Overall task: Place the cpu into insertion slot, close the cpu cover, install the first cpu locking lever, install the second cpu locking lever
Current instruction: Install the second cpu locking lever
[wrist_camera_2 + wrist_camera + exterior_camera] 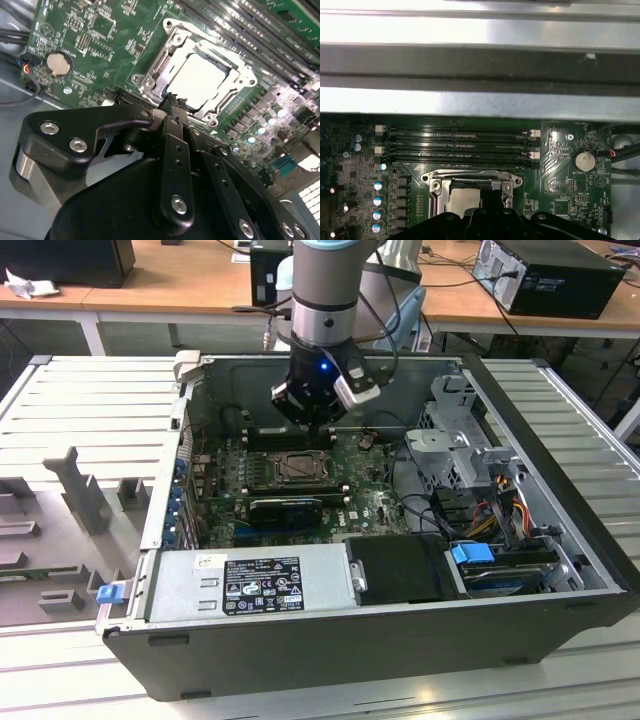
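Gripper hangs low over the socket edge, fingers pinched together on nothing, probably positioned to work the latch hardware. The cpu sits in the insertion slot with the cpu cover down around it. All of it sits on the motherboard inside the open computer case, memory slots just beside the socket.

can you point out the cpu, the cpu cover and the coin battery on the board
cpu (pixel 200 80), second wrist view, middle of its pale metal face.
cpu cover (pixel 167 61), second wrist view, on the silvery frame beside the chip.
coin battery (pixel 59 63), second wrist view, centre of the round cell.
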### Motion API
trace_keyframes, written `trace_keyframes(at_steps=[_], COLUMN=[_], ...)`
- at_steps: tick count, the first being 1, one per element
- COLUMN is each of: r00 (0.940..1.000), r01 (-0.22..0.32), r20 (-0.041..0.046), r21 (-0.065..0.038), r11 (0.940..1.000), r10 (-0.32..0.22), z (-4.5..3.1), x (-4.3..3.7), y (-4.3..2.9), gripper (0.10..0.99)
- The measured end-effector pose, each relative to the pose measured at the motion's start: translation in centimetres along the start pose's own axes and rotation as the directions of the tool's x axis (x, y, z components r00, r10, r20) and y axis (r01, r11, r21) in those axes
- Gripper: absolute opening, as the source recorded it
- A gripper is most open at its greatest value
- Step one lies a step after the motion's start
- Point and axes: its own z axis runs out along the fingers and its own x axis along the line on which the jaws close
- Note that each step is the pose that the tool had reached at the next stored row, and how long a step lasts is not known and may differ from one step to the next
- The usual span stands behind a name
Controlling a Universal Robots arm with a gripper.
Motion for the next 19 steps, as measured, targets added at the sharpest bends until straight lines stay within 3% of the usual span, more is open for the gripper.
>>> trace_keyframes(at_steps=[3,8,10,14,16,18,19], r00=[1.0000,1.0000,1.0000,1.0000,1.0000,1.0000,1.0000], r01=[0.000,0.000,0.000,0.000,0.000,0.000,0.000], r20=[0.0000,-0.0006,-0.0012,-0.0013,-0.0010,-0.0003,0.0002], r21=[0.000,0.000,-0.002,-0.008,-0.025,-0.057,-0.082], r11=[1.0000,1.0000,1.0000,1.0000,0.9997,0.9984,0.9966], r10=[0.000,0.000,0.000,0.000,0.000,0.000,0.000], z=[0.01,0.00,0.00,-0.04,-0.07,-0.08,-0.09], x=[0.03,0.07,0.09,0.12,0.14,0.14,0.15], y=[-1.54,-3.05,-4.14,-5.65,-6.33,-6.57,-6.79], gripper=[0.106,0.106,0.106,0.106,0.106,0.106,0.106])
